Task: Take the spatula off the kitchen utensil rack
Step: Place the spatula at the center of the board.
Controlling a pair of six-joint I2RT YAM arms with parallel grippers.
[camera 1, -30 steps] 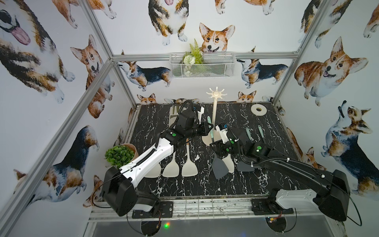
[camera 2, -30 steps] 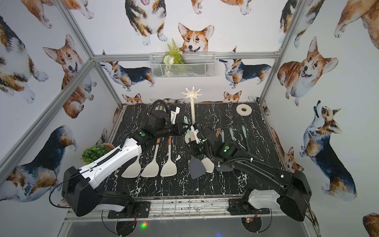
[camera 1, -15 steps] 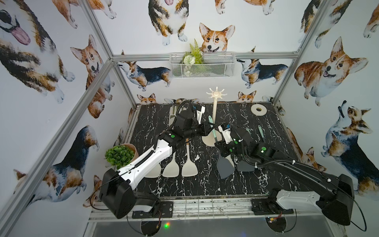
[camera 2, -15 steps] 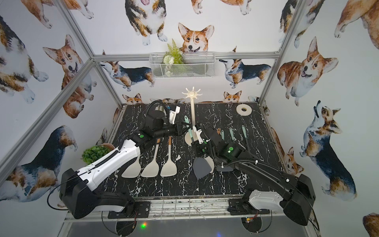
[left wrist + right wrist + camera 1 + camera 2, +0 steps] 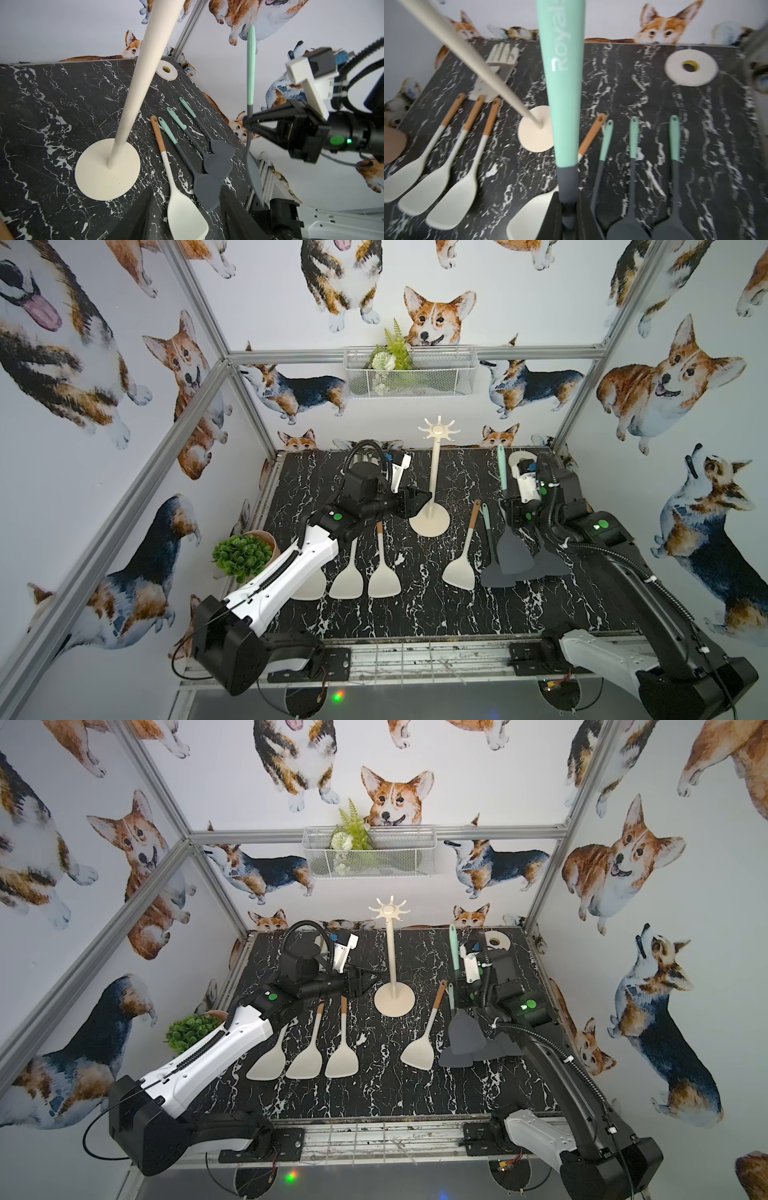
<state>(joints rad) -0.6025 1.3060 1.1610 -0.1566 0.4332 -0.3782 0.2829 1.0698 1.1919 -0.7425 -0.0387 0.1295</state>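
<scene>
Right gripper (image 5: 248, 122) clamped on grey neck of mint-handled spatula (image 5: 250, 68), holding it upright near right edge of table (image 5: 415, 622), well apart from rack (image 5: 434, 472). Left gripper (image 5: 415, 504) beside rack pole, fingers apart, gripping nothing. Removal looks done. Next move, likely: lower spatula flat beside grey spatulas (image 5: 207, 187), let go.

Both top views are looking steeply down from high above the near edge, taking in the whole table (image 5: 415, 614). Each wrist camera is sitting low and close; both are catching the kitchen utensil rack (image 5: 134, 99) and the spatulas (image 5: 207, 189) lying beside it.
</scene>
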